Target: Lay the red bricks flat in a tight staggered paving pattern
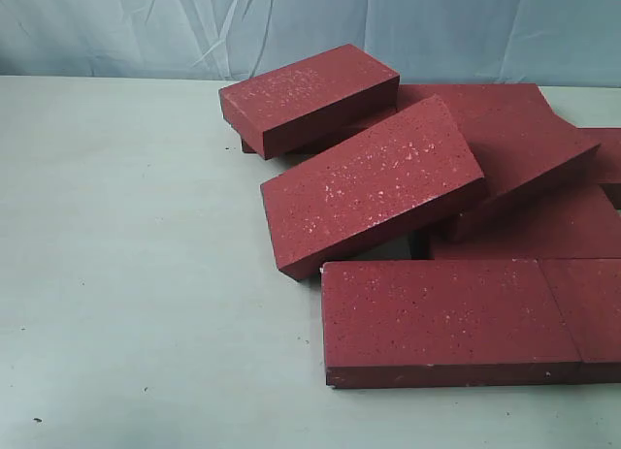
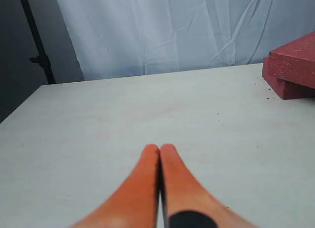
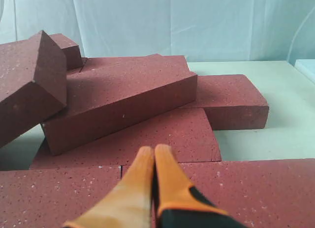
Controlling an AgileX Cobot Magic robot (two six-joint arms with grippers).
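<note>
By my reading the task has barely begun. The red bricks (image 1: 437, 207) sit in a loose heap on the right part of the pale surface (image 1: 126, 274). Only the front pair looks placed. A front brick (image 1: 446, 318) lies flat, and a second flat brick (image 1: 594, 308) butts against its end with a tight seam.

Behind them the rest are jumbled:
- A tilted brick (image 1: 374, 182) leans with one edge raised.
- A rear brick (image 1: 309, 92) rests on top of another.
- A slanted brick (image 1: 524, 139) overlaps a flat one beneath it.

Each of these would need lifting off, laying flat and closing up with offset joints. No staggered second row exists yet.

The exterior view takes in most of the heap but shows neither arm. The left wrist view shows the left end effector (image 2: 160, 150) with its orange fingers clenched together, grasping nothing. It is over bare surface, well apart from two stacked bricks at the frame's edge. A dark stand (image 2: 37, 50) beside the white backdrop appears only here.

The right wrist view shows the right end effector (image 3: 154, 150), likewise clenched and empty, over the front flat pair. It also shows a low brick (image 3: 231, 102) on the heap's far side, which the exterior view at most clips at its edge.
</note>
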